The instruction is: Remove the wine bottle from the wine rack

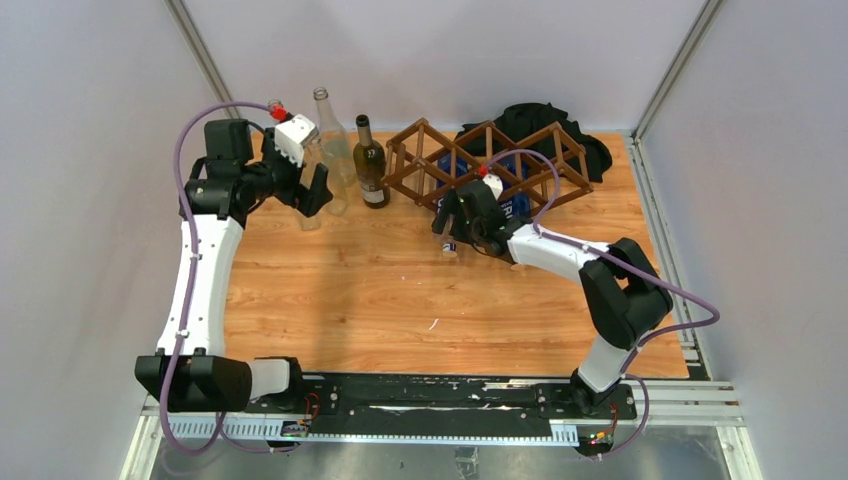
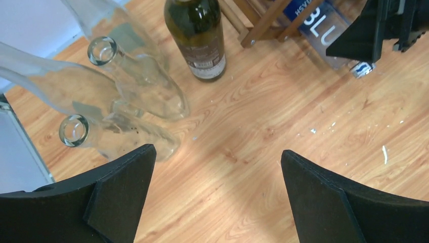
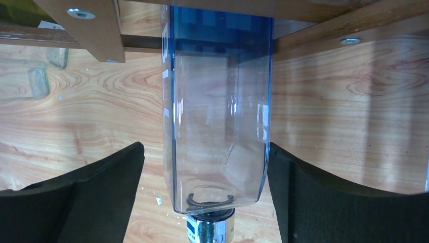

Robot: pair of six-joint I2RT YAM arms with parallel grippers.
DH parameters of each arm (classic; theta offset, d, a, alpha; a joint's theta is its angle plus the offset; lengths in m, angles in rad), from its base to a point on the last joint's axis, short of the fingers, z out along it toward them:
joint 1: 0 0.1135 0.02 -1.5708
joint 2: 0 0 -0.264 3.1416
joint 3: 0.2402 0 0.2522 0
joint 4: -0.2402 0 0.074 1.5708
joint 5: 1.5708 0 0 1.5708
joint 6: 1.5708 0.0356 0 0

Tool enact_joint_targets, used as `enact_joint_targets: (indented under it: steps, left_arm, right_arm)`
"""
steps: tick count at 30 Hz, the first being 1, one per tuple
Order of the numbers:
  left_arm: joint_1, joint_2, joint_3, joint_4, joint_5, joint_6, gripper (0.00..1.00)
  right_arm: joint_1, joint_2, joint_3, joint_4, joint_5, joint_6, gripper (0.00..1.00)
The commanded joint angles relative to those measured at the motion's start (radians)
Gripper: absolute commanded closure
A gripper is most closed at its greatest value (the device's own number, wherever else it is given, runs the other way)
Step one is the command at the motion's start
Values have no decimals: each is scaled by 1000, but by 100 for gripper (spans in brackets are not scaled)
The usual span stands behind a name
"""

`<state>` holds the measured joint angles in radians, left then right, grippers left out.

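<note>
The dark brown lattice wine rack [image 1: 452,152] [image 3: 96,30] [image 2: 258,25] stands at the back of the table. A clear, blue-tinted square wine bottle [image 1: 503,190] [image 3: 217,116] [image 2: 324,30] lies in one of its lower cells, with its silver cap [image 3: 210,230] pointing at the arms. My right gripper [image 1: 447,222] [image 3: 205,147] is open around the bottle's shoulder. Its right finger [image 3: 303,197] touches the glass; its left finger [image 3: 101,187] stands a little apart from it. My left gripper [image 1: 312,195] [image 2: 216,150] hangs open and empty over bare wood, left of the rack.
A dark green bottle [image 1: 370,165] [image 2: 197,35] stands just left of the rack. Clear glass bottles [image 1: 330,140] [image 2: 136,81] stand beside it, close to my left gripper. A black cloth [image 1: 530,125] lies behind the rack. White walls close in on both sides.
</note>
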<state>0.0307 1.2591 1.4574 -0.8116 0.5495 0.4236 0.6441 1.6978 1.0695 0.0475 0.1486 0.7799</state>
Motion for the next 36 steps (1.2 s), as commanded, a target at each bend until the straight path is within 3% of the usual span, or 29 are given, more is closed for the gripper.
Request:
enact_joint_targets:
  steps: [1, 9, 14, 23, 28, 36]
  left_arm:
    - [-20, -7, -31, -51, -45, 66, 0]
    - [-175, -17, -147, -57, -129, 108, 0]
    - [-221, -7, -177, -57, -163, 128, 0]
    - [-251, 17, -203, -55, -177, 136, 0]
    - [-273, 22, -213, -54, -186, 147, 0]
    - [-295, 29, -233, -54, -156, 221, 0]
  right_arm:
    - [-18, 29, -15, 90, 0, 39, 9]
    - [-11, 73, 5, 92, 16, 82, 15]
    - [9, 62, -25, 105, 88, 105, 26]
    - [50, -20, -85, 140, 137, 83, 69]
    - [75, -81, -140, 137, 120, 78, 97]
    - [105, -320, -344, 117, 15, 89, 100]
